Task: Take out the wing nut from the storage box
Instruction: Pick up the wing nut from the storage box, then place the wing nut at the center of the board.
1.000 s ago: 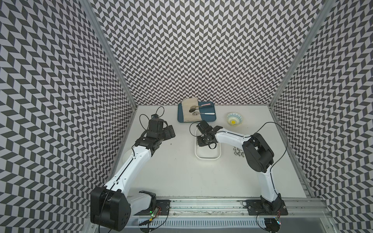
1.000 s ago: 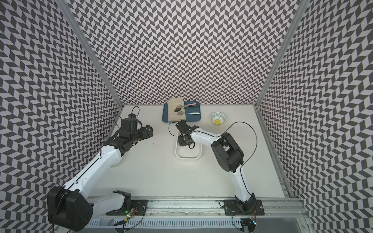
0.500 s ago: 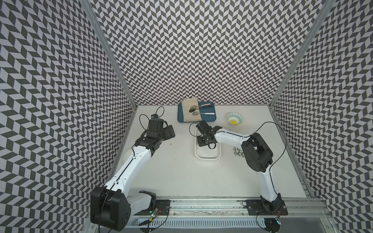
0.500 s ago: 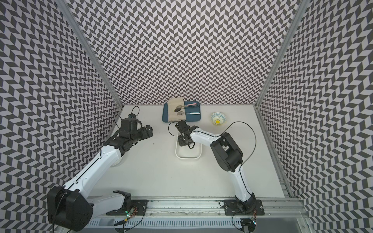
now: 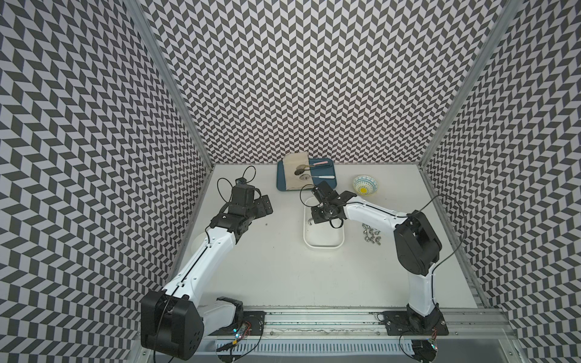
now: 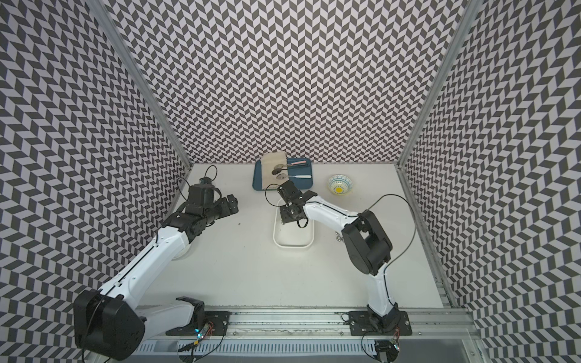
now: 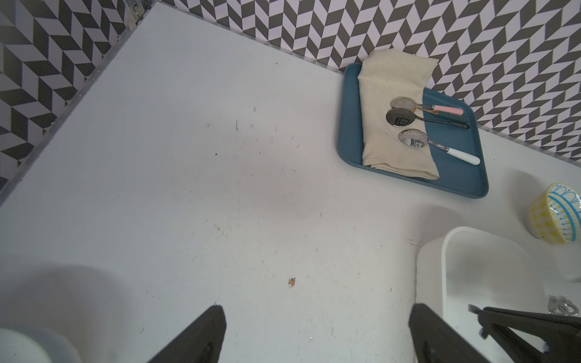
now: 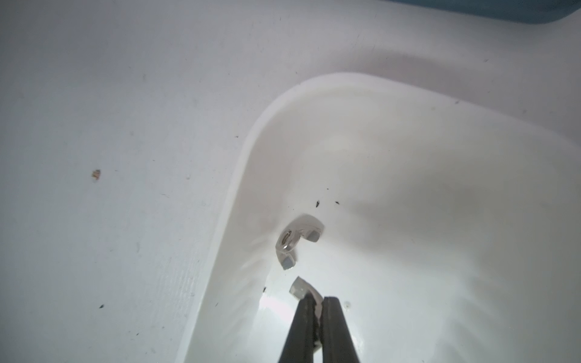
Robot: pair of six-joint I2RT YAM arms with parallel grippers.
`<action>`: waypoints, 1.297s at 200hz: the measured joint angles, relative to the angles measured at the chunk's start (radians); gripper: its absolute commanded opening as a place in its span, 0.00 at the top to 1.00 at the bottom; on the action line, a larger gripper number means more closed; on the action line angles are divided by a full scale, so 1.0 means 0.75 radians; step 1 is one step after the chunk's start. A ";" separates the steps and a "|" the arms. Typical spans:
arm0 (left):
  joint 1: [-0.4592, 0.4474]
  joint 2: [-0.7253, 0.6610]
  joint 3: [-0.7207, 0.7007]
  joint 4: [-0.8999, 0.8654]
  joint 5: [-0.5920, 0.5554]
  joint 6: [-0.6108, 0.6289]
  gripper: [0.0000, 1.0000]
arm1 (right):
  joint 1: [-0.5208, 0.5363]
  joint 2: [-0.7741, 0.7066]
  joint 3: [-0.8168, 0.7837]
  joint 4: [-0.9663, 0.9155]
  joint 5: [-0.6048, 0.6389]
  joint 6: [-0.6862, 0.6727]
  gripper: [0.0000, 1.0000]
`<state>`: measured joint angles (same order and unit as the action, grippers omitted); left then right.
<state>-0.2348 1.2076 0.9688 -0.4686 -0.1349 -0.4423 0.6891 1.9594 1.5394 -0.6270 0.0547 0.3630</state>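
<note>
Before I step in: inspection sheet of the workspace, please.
Surface: white table, scuffed, one speck.
Job's things: box holds held nut and loose nut; nut pile on table beside box.
Clutter: tray with cloth, spoons; bowl.
End effectors: left end effector open, empty; right end effector shut on held nut, in box.
Cables: black loops off both arms; none seen snagged.
Surroundings: chevron walls; front rail.

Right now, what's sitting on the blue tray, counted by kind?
Spoons: 3
Folded cloth: 1
Total on the tray: 4
</note>
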 measured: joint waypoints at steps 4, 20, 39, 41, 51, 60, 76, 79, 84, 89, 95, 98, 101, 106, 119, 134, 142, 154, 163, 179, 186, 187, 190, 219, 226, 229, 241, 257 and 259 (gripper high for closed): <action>0.000 0.000 0.000 0.000 0.000 0.000 0.05 | -0.007 -0.021 -0.008 -0.002 -0.002 0.002 0.93; 0.000 0.000 0.000 0.000 0.001 0.000 0.05 | -0.043 -0.119 -0.070 0.001 -0.007 0.011 0.93; 0.000 0.002 0.000 0.001 0.001 0.000 0.05 | -0.112 -0.246 -0.174 0.001 -0.012 0.021 0.93; 0.000 0.002 0.000 0.001 0.001 0.000 0.05 | -0.120 -0.259 -0.188 0.001 -0.014 0.022 0.93; 0.000 0.005 0.001 0.001 0.002 0.000 0.05 | -0.165 -0.324 -0.249 -0.002 -0.013 0.027 0.92; 0.000 0.011 0.003 0.001 0.002 0.000 0.05 | -0.210 -0.384 -0.313 -0.002 -0.015 0.029 0.92; 0.000 0.026 0.014 0.001 0.003 0.001 0.05 | -0.285 -0.479 -0.426 -0.007 -0.019 0.030 0.92; 0.000 0.029 0.015 0.002 0.003 0.001 0.05 | -0.299 -0.495 -0.446 -0.008 -0.020 0.030 0.92; 0.000 0.032 0.018 0.003 0.004 0.001 0.05 | -0.320 -0.519 -0.479 -0.011 -0.021 0.030 0.93; 0.000 0.035 0.019 0.003 0.003 0.001 0.05 | -0.339 -0.542 -0.510 -0.016 -0.019 0.030 0.92; 0.000 0.038 0.020 0.004 0.003 0.002 0.05 | -0.358 -0.565 -0.544 -0.021 -0.017 0.030 0.93; 0.000 0.039 0.020 0.005 0.003 0.002 0.05 | -0.365 -0.575 -0.560 -0.026 -0.016 0.030 0.93; 0.000 0.040 0.020 0.005 0.003 0.003 0.05 | -0.371 -0.584 -0.576 -0.028 -0.014 0.030 0.93; 0.000 0.042 0.020 0.005 0.003 0.005 0.05 | -0.379 -0.599 -0.605 -0.035 -0.013 0.030 0.93; 0.000 0.048 0.022 0.005 0.003 0.006 0.05 | -0.385 -0.625 -0.671 -0.037 -0.013 0.031 0.93; 0.000 0.061 0.027 0.005 0.003 0.006 0.05 | -0.385 -0.642 -0.747 -0.036 -0.023 0.032 0.93; 0.000 0.066 0.032 0.005 0.004 0.006 0.05 | -0.385 -0.645 -0.782 -0.037 -0.025 0.034 0.93; 0.000 0.069 0.035 0.005 0.004 0.006 0.05 | -0.385 -0.645 -0.830 -0.035 -0.027 0.038 0.93; 0.000 0.069 0.036 0.005 0.004 0.006 0.05 | -0.385 -0.645 -0.861 -0.036 -0.028 0.042 0.93; 0.000 0.069 0.037 0.005 0.004 0.006 0.05 | -0.385 -0.647 -0.898 -0.035 -0.026 0.047 0.93; 0.000 0.069 0.037 0.005 0.004 0.007 0.05 | -0.385 -0.648 -0.910 -0.034 -0.026 0.050 0.93; 0.000 0.069 0.037 0.005 0.004 0.007 0.05 | -0.385 -0.649 -0.912 -0.033 -0.026 0.051 0.93; 0.000 0.069 0.037 0.005 0.004 0.007 0.05 | -0.386 -0.649 -0.916 -0.032 -0.026 0.051 0.93; 0.000 0.069 0.037 0.005 0.004 0.007 0.05 | -0.391 -0.649 -0.947 -0.021 -0.026 0.055 0.92; 0.000 0.069 0.037 0.005 0.004 0.008 0.05 | -0.391 -0.649 -0.951 -0.017 -0.026 0.056 0.92; 0.000 0.069 0.037 0.005 0.004 0.008 0.05 | -0.391 -0.649 -0.952 -0.015 -0.026 0.056 0.92; 0.000 0.069 0.037 0.005 0.004 0.009 0.05 | -0.391 -0.647 -0.956 -0.006 -0.025 0.056 0.92; 0.000 0.069 0.037 0.005 0.004 0.010 0.05 | -0.391 -0.645 -0.957 0.008 -0.023 0.061 0.92; 0.000 0.069 0.037 0.005 0.004 0.010 0.05 | -0.391 -0.645 -0.957 0.009 -0.023 0.061 0.92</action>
<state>-0.2348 1.2591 0.9962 -0.4652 -0.1322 -0.4351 0.3958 1.4757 0.8219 -0.6201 0.0372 0.4088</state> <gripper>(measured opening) 0.951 0.080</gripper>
